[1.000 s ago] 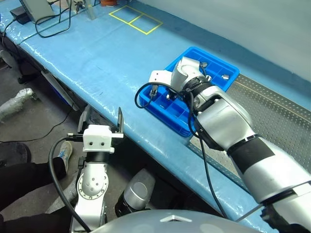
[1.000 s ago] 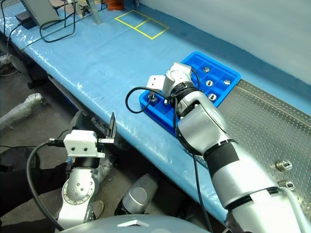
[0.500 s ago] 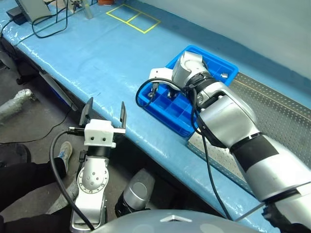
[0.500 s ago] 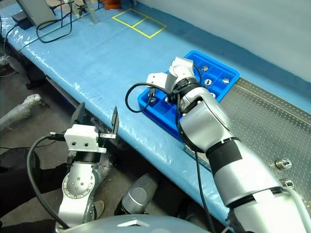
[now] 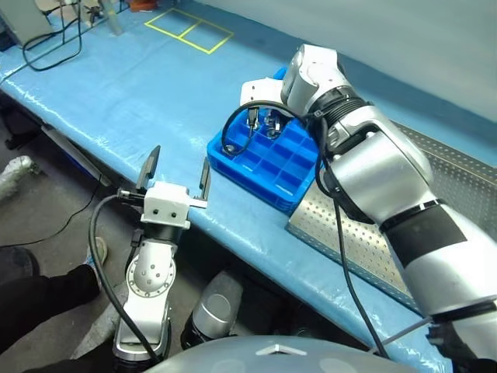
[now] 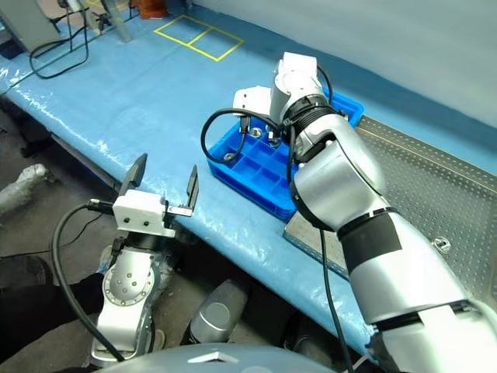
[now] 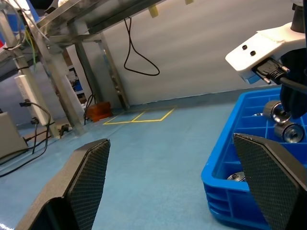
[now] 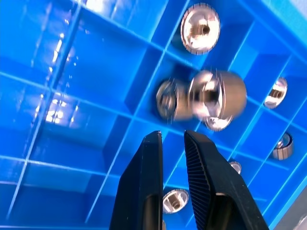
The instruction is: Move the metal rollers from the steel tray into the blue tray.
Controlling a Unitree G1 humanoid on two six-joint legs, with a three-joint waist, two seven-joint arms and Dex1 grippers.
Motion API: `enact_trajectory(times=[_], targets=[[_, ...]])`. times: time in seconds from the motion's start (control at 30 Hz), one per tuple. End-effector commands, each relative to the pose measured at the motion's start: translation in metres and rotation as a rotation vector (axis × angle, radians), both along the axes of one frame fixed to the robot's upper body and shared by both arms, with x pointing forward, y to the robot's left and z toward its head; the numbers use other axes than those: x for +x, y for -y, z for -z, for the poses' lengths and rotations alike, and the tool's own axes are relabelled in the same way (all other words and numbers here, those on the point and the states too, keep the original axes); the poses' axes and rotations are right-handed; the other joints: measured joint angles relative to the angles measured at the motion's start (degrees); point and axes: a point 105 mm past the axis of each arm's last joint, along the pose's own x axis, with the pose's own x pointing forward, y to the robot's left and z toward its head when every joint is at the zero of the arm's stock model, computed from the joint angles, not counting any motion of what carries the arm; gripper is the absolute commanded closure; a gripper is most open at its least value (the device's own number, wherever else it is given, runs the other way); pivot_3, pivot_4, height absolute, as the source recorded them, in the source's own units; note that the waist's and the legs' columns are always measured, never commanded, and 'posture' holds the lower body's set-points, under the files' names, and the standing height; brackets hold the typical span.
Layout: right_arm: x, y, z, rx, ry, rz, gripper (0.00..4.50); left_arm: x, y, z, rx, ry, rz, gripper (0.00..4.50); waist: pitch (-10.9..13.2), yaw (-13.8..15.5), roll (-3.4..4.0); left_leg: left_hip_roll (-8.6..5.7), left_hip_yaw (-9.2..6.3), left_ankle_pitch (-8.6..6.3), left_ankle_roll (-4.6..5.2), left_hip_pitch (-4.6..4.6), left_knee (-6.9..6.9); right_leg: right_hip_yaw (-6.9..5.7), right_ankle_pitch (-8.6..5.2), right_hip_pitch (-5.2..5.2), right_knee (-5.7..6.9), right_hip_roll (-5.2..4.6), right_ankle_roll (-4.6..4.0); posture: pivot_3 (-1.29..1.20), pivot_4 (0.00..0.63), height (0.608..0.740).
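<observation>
No brand, label or readable writing showed anywhere. The right gripper hung over the blue tray, its jaws nearly together with a thin gap and nothing between them. Just beyond the tips, two metal rollers appeared blurred, so whether they rested in a compartment could not be told; more rollers sat in surrounding compartments. The left gripper stood at the worktop edge, jaws wide apart and empty. The steel tray lay behind the right arm, partly hidden.
</observation>
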Motion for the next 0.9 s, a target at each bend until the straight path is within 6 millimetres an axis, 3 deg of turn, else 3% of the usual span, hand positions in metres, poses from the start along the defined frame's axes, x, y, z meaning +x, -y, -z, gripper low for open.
enact_trajectory(times=[0.03,0.2,0.53,0.63,0.77,0.9], targets=[[0.006,-0.013,-0.028,0.069,0.097,-0.062,3.72,0.002,0.002,-0.002,-0.012,0.009,0.017,0.00,0.0,-0.6,0.00,0.00,0.00,0.00,0.00,0.00,0.00,0.00,0.00,0.00,0.00,0.00,0.00,0.53,0.150,0.740],[0.005,-0.018,-0.028,0.124,0.093,-0.140,3.72,0.009,0.003,-0.001,-0.011,0.000,0.041,0.00,0.0,-2.4,0.00,0.00,-0.01,0.01,0.03,0.00,-0.02,0.02,0.02,0.02,-0.01,0.01,-0.03,0.48,0.150,0.740],[0.010,-0.011,-0.024,0.298,0.105,-0.049,3.72,0.016,0.010,-0.001,0.004,-0.009,0.096,0.00,0.0,-5.8,0.01,0.00,-0.02,0.04,0.07,0.07,-0.01,0.06,0.20,0.12,0.00,0.01,-0.31,0.44,0.150,0.740],[0.011,-0.017,-0.024,0.386,0.107,-0.021,3.12,0.015,0.012,0.000,0.000,-0.016,0.102,0.00,0.0,-6.9,0.01,0.00,-0.01,0.05,0.07,0.11,-0.03,0.10,0.22,0.13,0.02,0.04,-0.33,0.45,0.150,0.740],[0.010,-0.027,-0.026,0.520,0.093,0.041,1.87,0.014,0.013,0.003,0.000,-0.025,0.102,0.00,0.0,-7.9,0.01,0.00,-0.01,0.05,0.08,0.16,-0.06,0.13,0.24,0.17,0.03,0.04,-0.38,0.46,0.150,0.740],[0.010,-0.037,-0.028,0.637,0.083,0.090,1.87,0.013,0.011,0.004,0.001,-0.033,0.096,0.00,0.0,-8.2,0.01,0.00,-0.01,0.05,0.08,0.23,-0.07,0.15,0.24,0.22,0.04,0.06,-0.38,0.48,0.150,0.740]])
